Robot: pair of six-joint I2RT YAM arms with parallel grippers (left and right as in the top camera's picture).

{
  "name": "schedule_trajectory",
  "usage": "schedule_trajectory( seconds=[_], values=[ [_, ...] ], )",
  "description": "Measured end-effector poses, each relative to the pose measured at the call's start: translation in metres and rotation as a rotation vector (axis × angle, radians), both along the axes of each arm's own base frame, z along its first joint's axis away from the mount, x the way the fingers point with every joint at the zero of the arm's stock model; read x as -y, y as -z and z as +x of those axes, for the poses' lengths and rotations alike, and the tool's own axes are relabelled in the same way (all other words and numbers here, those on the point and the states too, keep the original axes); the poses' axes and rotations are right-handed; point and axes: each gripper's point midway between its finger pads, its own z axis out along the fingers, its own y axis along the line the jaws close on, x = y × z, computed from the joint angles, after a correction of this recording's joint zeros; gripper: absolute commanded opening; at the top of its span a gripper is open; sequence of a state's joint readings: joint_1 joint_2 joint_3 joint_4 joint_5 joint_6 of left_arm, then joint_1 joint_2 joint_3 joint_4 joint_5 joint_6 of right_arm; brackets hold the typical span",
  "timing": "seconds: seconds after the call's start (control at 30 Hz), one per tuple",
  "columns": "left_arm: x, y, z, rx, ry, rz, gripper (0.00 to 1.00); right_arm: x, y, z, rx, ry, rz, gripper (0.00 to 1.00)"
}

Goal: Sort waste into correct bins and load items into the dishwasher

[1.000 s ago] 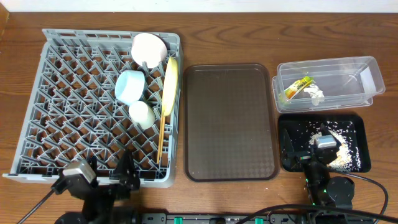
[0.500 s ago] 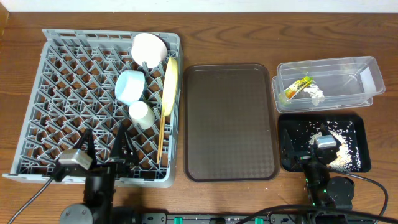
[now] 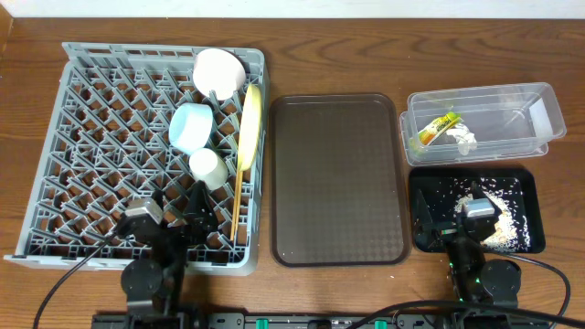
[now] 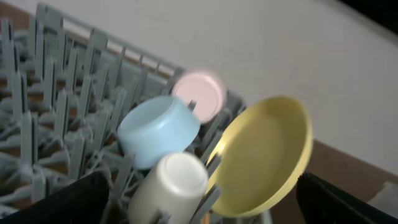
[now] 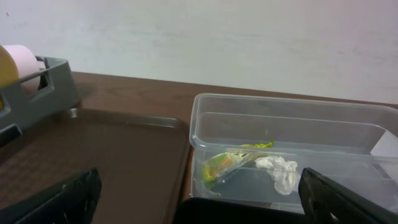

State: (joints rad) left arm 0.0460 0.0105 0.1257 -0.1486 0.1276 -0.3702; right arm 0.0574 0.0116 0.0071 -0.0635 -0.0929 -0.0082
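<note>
Brown plastic marks the middle of the scene: the serving tray (image 3: 336, 178) lies flat, with a narrow strip of wooden table (image 3: 366, 37) showing along each of its long sides. Just left of the tray sits one grey dish rack (image 3: 91, 137). The part of the rack away from the tray is open lattice, and all the dishes crowd the columns nearest the tray. Right of the tray, one clear tub (image 3: 539, 100) lies at the far side and one black tray (image 3: 420, 183) at the near side, close together.

In the rack, one yellow-green plate (image 3: 249, 123) stands on edge by the tray-side wall. One pale pink bowl (image 3: 218, 71) fills the far corner. One light blue bowl (image 3: 191, 126) and one small white cup (image 3: 208, 168) lie tipped beside the plate. One pair of chopsticks (image 3: 238, 206) runs toward the near wall. The tub holds one yellow-green wrapper (image 3: 437, 128) and one crumpled tissue (image 3: 464, 140) just beside it. Beige scraps (image 3: 494, 228) are scattered in the black tray.

The left gripper (image 3: 180, 203) hangs over the rack's near edge, jaws spread wide, holding nothing. The right gripper (image 3: 474, 212) sits over the black tray, jaws equally wide and unloaded.
</note>
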Motion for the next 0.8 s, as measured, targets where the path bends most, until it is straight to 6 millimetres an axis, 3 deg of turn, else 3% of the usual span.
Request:
schedule_trajectory(
  seconds=[0.23,0.5,0.8],
  values=[
    [0.000,0.024,0.003,-0.043,0.000,-0.002,0.97,0.000,0.000,0.000,0.000,0.000,0.000,0.99],
    [0.000,0.017,0.009,0.037,0.000,0.001,0.97,0.000,0.000,0.000,0.000,0.000,0.000,0.99],
    [-0.002,0.021,0.009,0.021,-0.007,0.007,0.97,0.000,0.000,0.000,0.000,0.000,0.000,0.99]
  ],
)
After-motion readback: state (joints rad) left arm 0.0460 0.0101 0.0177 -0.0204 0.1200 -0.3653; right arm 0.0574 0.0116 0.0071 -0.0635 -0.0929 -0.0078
